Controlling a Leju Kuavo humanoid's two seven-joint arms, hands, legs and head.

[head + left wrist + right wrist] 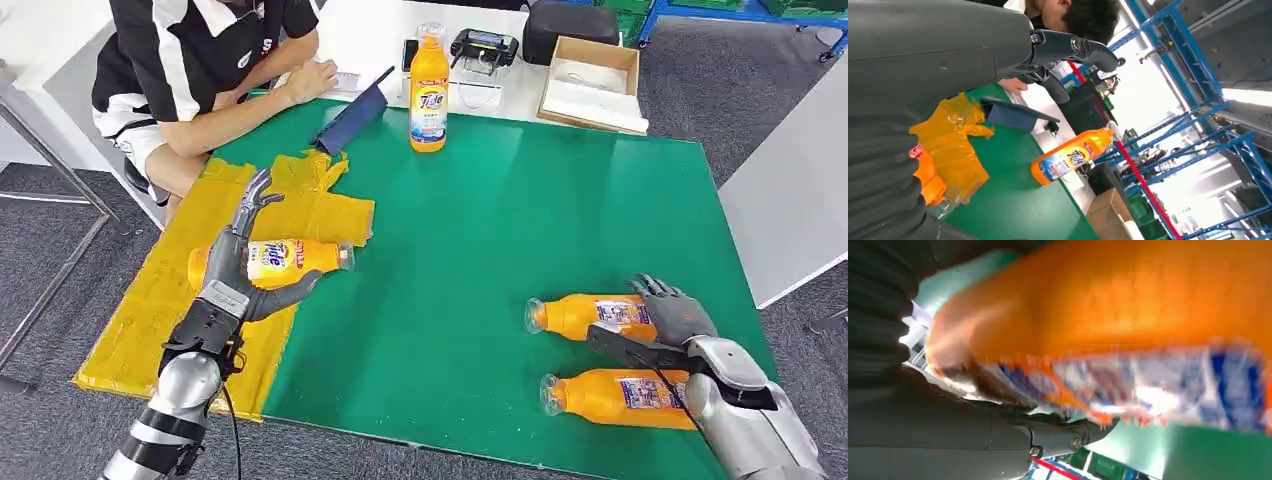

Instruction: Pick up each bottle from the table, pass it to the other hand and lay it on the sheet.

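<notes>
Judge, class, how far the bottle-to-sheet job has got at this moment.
Done: one bottle lies free on the yellow sheet. In hand: the left hand is open above it, holding nothing; the right hand is at the nearer lying pair's upper bottle. Left: lower bottle, upright bottle.

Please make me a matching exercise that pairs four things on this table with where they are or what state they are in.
Things:
1. bottle below the left hand
2. upright bottle
3. bottle at the right hand
4. cardboard box

Places or states:
A. stands at the far edge of the green mat
B. lies on its side on the green mat, nearest the robot's right hand
C. sits open on the white table beyond the mat
D. lies free on the yellow sheet

Pairs: 1-D, 2-A, 3-B, 4-C
</notes>
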